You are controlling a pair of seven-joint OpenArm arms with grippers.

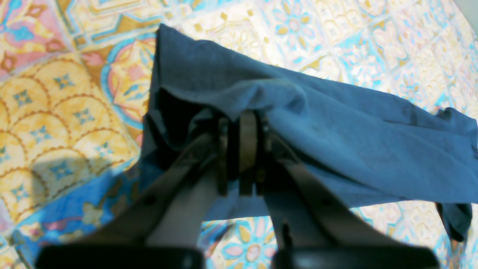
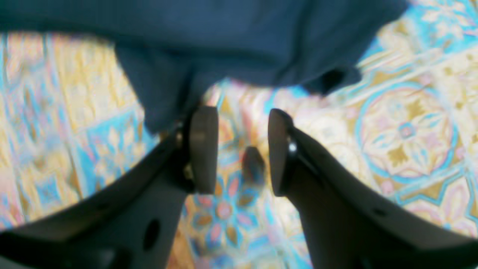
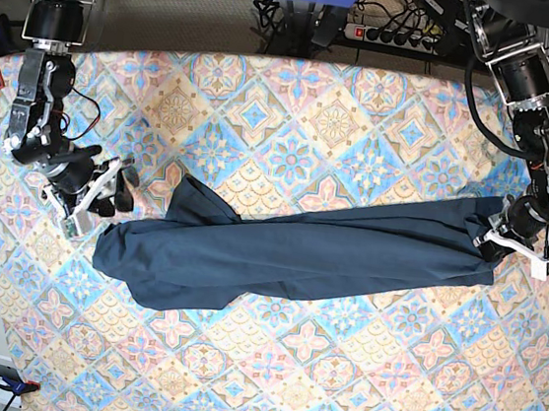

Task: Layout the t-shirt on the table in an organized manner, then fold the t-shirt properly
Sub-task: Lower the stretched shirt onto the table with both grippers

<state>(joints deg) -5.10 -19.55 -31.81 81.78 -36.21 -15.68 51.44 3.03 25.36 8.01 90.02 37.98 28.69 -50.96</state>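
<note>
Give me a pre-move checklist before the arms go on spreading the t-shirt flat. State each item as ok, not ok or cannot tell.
1. Left gripper clamped on the t-shirt: ok, jaws shut on a bunched fold.
2. Right gripper free of cloth: ok, jaws apart, patterned table visible between them, shirt edge just beyond the fingertips.
3. T-shirt laid out flat: not ok, it lies as a long twisted band across the table.
4. Sleeves and collar located: cannot tell, the folds hide them.
5. Whole garment on the table: ok, no part hangs over an edge in the base view.
6. Right gripper within reach of the free end: ok, it sits beside that end.
</note>
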